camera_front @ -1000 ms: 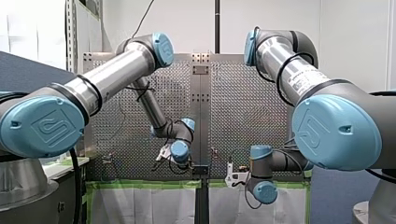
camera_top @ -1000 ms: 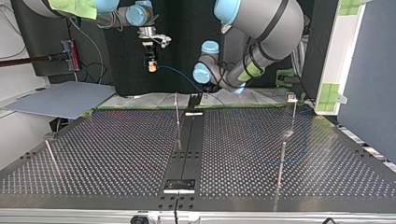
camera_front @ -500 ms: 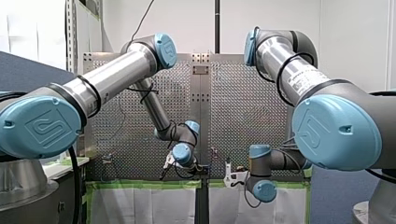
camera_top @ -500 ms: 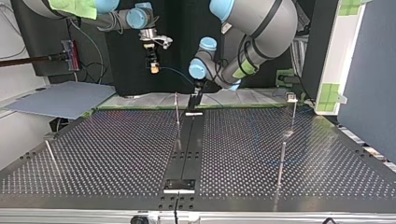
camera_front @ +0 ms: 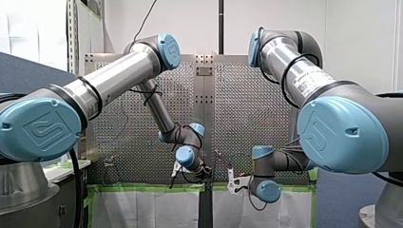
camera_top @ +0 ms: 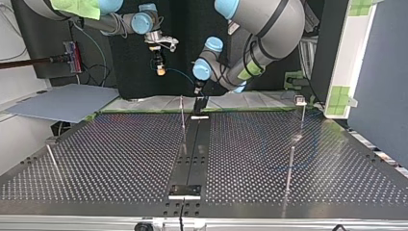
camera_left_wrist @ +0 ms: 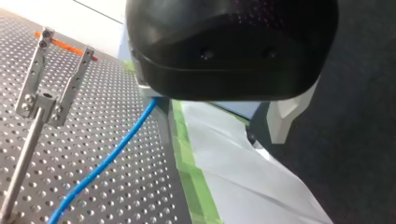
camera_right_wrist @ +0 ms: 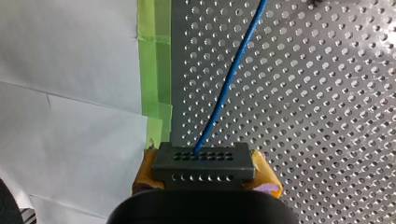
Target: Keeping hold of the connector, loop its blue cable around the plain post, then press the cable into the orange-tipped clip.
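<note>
In the right wrist view my right gripper [camera_right_wrist: 204,169] is shut on a dark grey connector [camera_right_wrist: 204,161], held between yellow pads [camera_right_wrist: 145,173]. Its blue cable [camera_right_wrist: 229,77] runs ahead over the perforated table. In the top view this gripper [camera_top: 160,67] hangs behind the table's far edge. My left gripper [camera_top: 198,91] points down at that edge's middle, open and holding nothing. In the left wrist view the cable [camera_left_wrist: 109,156] passes under its black body. Beside it stands a forked metal clip [camera_left_wrist: 45,95] on a post, with orange [camera_left_wrist: 65,45] at its tips. A plain post [camera_top: 290,166] stands at the top view's right.
More thin posts stand on the table [camera_top: 120,159]: one mid-far [camera_top: 183,118], one leaning at the top view's left [camera_top: 52,161], one with a small head at the far right [camera_top: 301,113]. Green tape [camera_left_wrist: 187,158] and white sheeting [camera_left_wrist: 243,177] line the table's edge.
My left gripper has swung toward the table's middle line and turned to point down. My right gripper has shifted a little toward it, still holding the connector.
</note>
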Motion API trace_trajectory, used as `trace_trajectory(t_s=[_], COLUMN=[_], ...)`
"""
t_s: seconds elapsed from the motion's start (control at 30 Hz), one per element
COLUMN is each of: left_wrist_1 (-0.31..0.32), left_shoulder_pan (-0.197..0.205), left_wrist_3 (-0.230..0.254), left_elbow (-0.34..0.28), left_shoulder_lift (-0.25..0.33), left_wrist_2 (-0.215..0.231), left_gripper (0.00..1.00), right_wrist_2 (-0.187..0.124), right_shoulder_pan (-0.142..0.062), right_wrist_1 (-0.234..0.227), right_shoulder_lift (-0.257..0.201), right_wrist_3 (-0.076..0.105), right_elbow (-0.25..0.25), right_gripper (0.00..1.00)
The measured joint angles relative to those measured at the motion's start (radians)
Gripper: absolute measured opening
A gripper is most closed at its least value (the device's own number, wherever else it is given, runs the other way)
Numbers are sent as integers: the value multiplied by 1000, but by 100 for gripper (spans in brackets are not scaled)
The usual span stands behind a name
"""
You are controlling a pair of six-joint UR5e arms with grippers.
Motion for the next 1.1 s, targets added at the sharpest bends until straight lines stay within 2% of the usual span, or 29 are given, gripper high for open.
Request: trace_trajectory(t_s=[0.43,0.47,0.5,0.57,0.6,0.63,0.67,0.7,0.73,0.77,0.8,0.87,1.1], left_wrist_1=[50,51,51,52,55,59,64,72,77,83,90,103,167], left_shoulder_pan=[-4,-4,-4,-4,-4,-4,-5,-5,-6,-6,-7,-8,-17], left_wrist_3=[-138,-146,-157,-173,-185,-195,-204,-218,-228,-238,-252,-270,-279], left_elbow=[-1,-1,-1,-1,-1,-1,-1,-1,-2,-4,-6,-10,-44], left_shoulder_lift=[0,0,0,0,0,0,0,0,0,0,0,0,0], left_wrist_2=[27,27,27,26,26,26,26,27,27,27,27,27,27], left_gripper=[100,87,87,68,68,51,42,42,33,18,18,0,0], right_wrist_2=[-10,-10,-10,-10,-10,-10,-10,-10,-10,-10,-10,-10,-7], right_shoulder_pan=[4,5,4,5,5,5,4,4,4,4,4,4,5], right_wrist_1=[11,11,11,12,12,13,13,14,14,15,15,16,18], right_shoulder_lift=[0,0,0,0,0,0,0,0,0,0,0,0,0], right_wrist_3=[-9,-10,-12,-14,-15,-15,-16,-16,-16,-17,-18,-19,-24], right_elbow=[-10,-10,-10,-11,-11,-11,-11,-11,-11,-11,-11,-11,-11], right_gripper=[0,0,0,0,0,0,0,0,0,0,0,0,0])
